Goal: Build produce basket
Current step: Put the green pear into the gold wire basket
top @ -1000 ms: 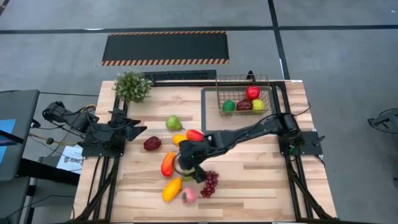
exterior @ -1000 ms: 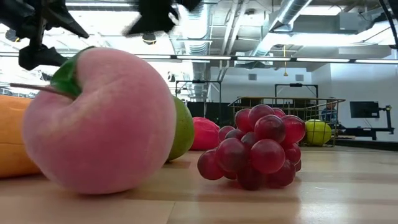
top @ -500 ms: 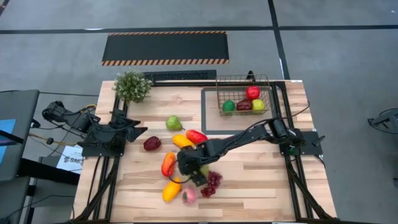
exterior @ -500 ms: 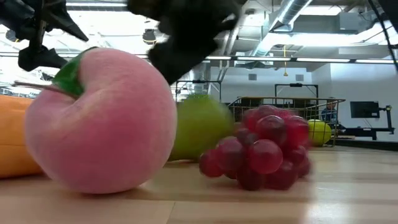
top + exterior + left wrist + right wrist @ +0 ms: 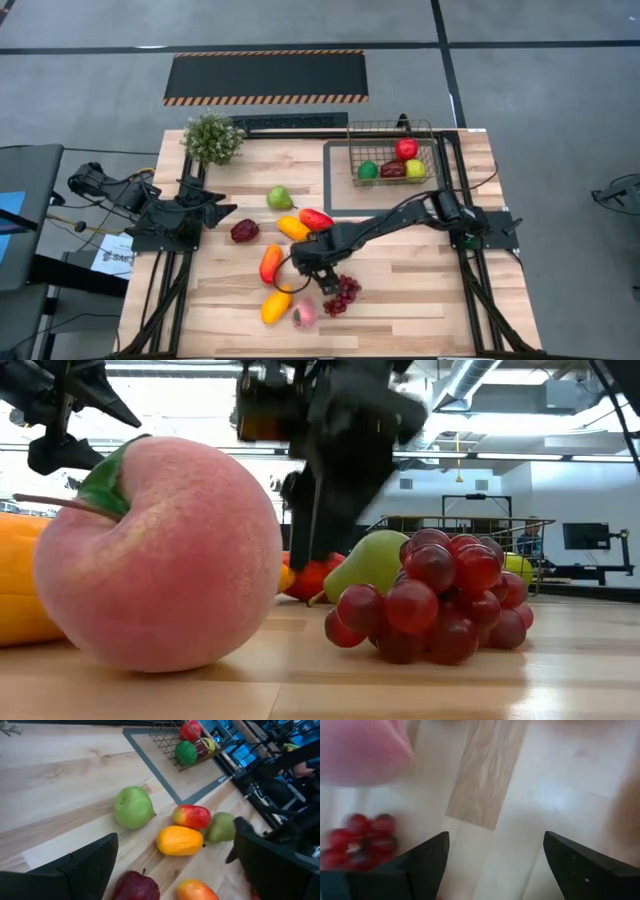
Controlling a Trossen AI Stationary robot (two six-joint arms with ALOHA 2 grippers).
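No readable text, label or number anywhere (paper beside table illegible).

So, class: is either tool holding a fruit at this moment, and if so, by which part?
Nothing is held. The right tool is open over bare table beside the grapes; the left tool waits open at the table's left edge.

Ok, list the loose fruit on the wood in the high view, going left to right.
Dark red apple → orange-red mango → pink peach → purple grapes. The yellow and green pieces between them overlap in order, so they are left out.
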